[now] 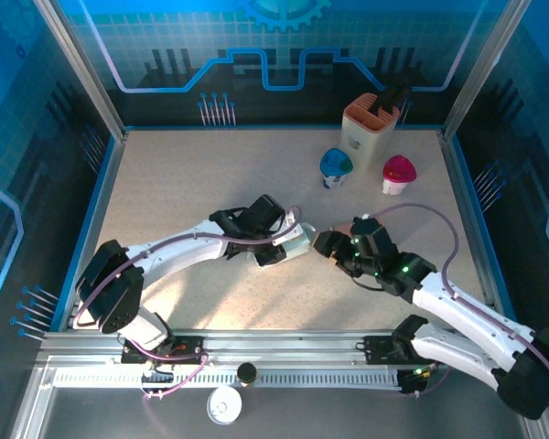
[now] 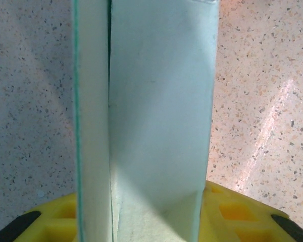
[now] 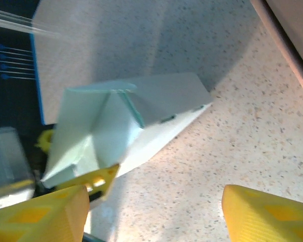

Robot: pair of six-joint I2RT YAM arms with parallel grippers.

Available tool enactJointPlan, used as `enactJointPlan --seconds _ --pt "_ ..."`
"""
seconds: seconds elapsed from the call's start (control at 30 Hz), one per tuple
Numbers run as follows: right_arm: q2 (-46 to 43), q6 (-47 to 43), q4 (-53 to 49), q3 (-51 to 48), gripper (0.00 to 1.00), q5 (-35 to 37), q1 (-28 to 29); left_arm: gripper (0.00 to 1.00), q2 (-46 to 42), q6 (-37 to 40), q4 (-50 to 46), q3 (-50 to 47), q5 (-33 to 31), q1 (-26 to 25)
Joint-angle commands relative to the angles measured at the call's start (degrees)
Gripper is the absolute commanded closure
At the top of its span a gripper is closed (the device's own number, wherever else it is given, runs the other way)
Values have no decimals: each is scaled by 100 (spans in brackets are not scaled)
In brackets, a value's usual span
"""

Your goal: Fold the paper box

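Observation:
The paper box (image 1: 295, 243) is pale green and white, partly folded, and lies near the middle of the speckled table. My left gripper (image 1: 273, 249) is shut on it. In the left wrist view the box (image 2: 156, 111) stands between the yellow fingers (image 2: 232, 212), with a folded flap along its left side. My right gripper (image 1: 329, 243) is just right of the box, open. In the right wrist view its fingertips (image 3: 40, 217) are wide apart over bare table, and the box (image 3: 121, 121) lies ahead to the upper left, apart from them.
A tan holder (image 1: 371, 123) stands at the back right, with a blue cup (image 1: 336, 167) and a pink cup (image 1: 398, 174) in front of it. Enclosure walls ring the table (image 1: 183, 183). A metal rail (image 1: 284, 343) runs along the near edge.

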Motion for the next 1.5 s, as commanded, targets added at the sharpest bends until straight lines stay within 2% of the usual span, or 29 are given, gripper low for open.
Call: enactJointPlan --seconds 0.0,0.1,0.2,0.33,0.77,0.83,0.9,1.07,1.17,1.3,1.37,1.47 --pt "260 580 410 -94 30 894 280 70 220 129 -785 40 552 161" --pt "633 662 733 12 30 826 340 68 308 288 -870 185 674 266" --pt "948 914 1041 15 30 706 326 62 463 416 -889 330 726 314" --pt "1327 1100 1468 27 31 451 293 60 678 474 -948 508 672 318" --pt "2052 1302 1923 211 31 100 178 52 639 498 -771 508 588 280" --pt "2196 1365 1944 214 35 76 167 51 621 502 -736 498 541 261" --pt "2277 1426 1993 163 44 24 158 50 590 505 -700 487 494 248" --pt "2249 1431 1903 108 49 82 177 50 506 528 -570 432 405 242" --pt "1982 1127 1553 237 48 218 187 52 471 585 -519 391 351 239" --pt "1358 122 926 324 44 482 37 56 411 760 -405 282 349 252" --pt "1010 -598 1080 149 45 204 -299 57 405 838 -339 230 414 265" --pt "684 -1696 1388 -63 46 -886 -1232 57 400 985 -285 163 513 267"
